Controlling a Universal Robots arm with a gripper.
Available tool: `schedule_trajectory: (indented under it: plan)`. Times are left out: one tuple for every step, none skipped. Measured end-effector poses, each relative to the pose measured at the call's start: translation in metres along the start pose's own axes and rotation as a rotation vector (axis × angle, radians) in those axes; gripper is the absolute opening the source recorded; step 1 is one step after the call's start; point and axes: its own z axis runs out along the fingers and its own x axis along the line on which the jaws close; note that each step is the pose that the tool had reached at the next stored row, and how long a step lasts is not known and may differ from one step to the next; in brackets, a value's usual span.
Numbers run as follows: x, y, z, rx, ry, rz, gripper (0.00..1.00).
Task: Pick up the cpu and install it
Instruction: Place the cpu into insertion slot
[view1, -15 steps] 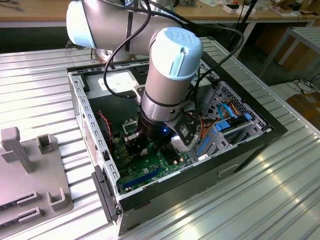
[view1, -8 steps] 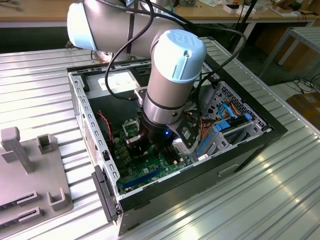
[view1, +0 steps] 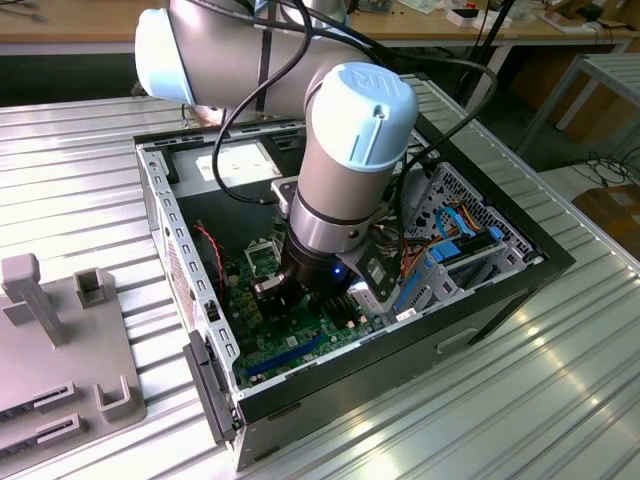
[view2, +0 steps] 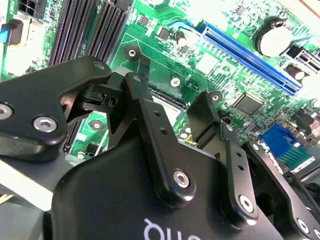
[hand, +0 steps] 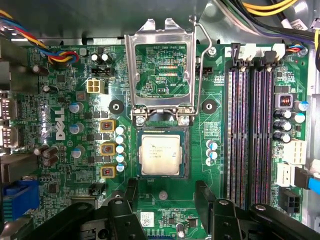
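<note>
**The cpu sits in its socket, with the claw spread and empty just beside it.**

In the first wrist view the cpu (hand: 160, 154) lies flat in the black-framed socket (hand: 186, 155). The socket's metal hold-down frame (hand: 160, 65) is flipped up and open. The gripper (hand: 166, 185) hangs near the chip's edge over the green motherboard (hand: 215, 80), fingers (hand: 131, 192) wide apart and pinching nothing. Dark memory slots (hand: 250, 130) run alongside. In the exterior view the arm reaches down into an open computer case (view1: 500, 300), which lies on a ribbed metal table (view1: 450, 420). A grey fixture (view1: 50, 340) rests on the exterior view's left, and wooden benches (view1: 80, 20) stand behind.
</note>
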Motion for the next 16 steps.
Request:
schedule_trajectory:
  plan:
    - [0.0000, 0.0000, -0.0001, 0.0000, 0.0000, 0.000, 0.58]
    - [0.0000, -0.0001, -0.0002, -0.0001, 0.0002, 0.000, 0.58]
    - [0.0000, -0.0001, -0.0005, 0.0000, 0.0004, 0.000, 0.58]
    - [0.0001, -0.0001, -0.0011, 0.0001, 0.0006, 0.000, 0.58]
    - [0.0001, -0.0002, -0.0020, 0.0003, 0.0010, 0.000, 0.58]
    - [0.0001, -0.0001, -0.0045, 0.0001, 0.0021, 0.000, 0.58]
    - [0.0001, -0.0002, -0.0047, 0.0002, 0.0023, 0.000, 0.58]
    - [0.0001, -0.0003, -0.0047, 0.0004, 0.0025, 0.000, 0.58]
    - [-0.0004, -0.0003, -0.0049, 0.0007, 0.0033, 0.000, 0.58]
    - [-0.0006, -0.0004, -0.0054, 0.0010, 0.0045, 0.000, 0.58]
    - [-0.0005, -0.0003, -0.0058, 0.0010, 0.0056, 0.000, 0.58]
    - [-0.0005, 0.0000, -0.0066, 0.0013, 0.0065, 0.000, 0.58]
    - [-0.0005, 0.0006, -0.0073, 0.0019, 0.0069, 0.000, 0.58]
    - [-0.0004, 0.0017, -0.0077, 0.0025, 0.0071, 0.000, 0.58]
    - [-0.0005, 0.0033, -0.0079, 0.0030, 0.0071, 0.000, 0.58]
    - [-0.0005, 0.0053, -0.0079, 0.0032, 0.0070, 0.000, 0.58]
